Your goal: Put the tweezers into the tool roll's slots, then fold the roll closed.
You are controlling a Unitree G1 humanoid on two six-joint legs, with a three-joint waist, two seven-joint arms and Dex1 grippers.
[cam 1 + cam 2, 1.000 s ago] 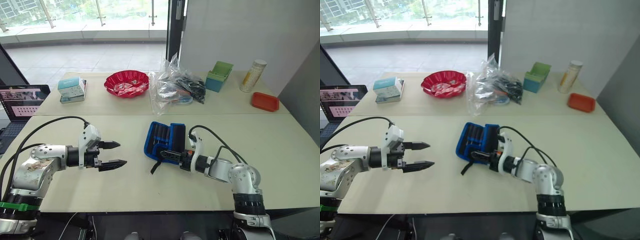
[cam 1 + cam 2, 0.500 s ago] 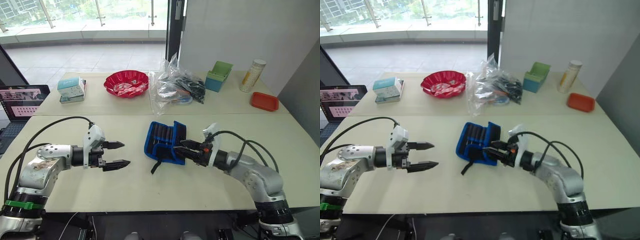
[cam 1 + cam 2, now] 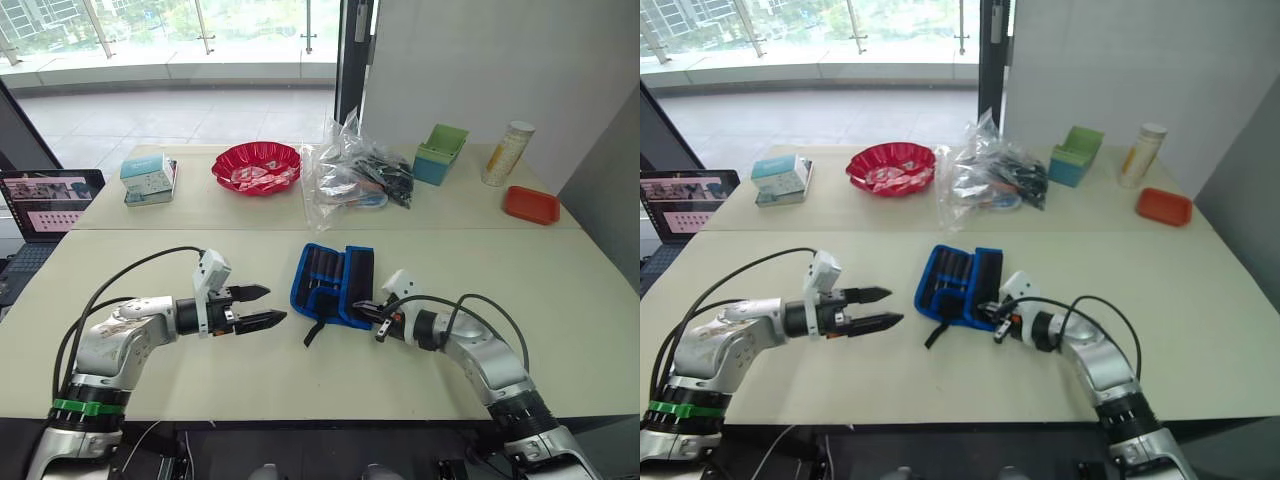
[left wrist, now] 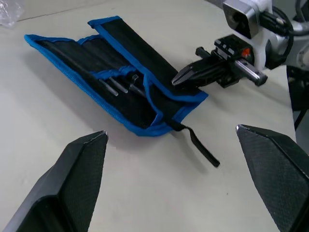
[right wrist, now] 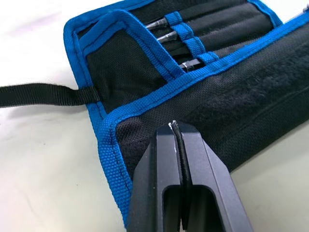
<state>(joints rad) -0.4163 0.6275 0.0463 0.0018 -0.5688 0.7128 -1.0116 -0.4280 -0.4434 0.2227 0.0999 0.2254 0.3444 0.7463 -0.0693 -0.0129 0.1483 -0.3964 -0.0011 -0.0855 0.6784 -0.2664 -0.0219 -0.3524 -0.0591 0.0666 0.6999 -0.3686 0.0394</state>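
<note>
Black woven tool roll [image 5: 203, 96], blue-bound, flat strap [image 5: 38, 94]

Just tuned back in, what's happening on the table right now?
The tool roll lies partly folded on the near table, one flap turned over, its black strap trailing loose. Slim tools sit in its slots. The right gripper is shut, its tip at the roll's blue-edged near corner. The left gripper hovers open over bare tabletop to the roll's left, pointing at it and holding nothing. The fold is not yet finished.
</note>
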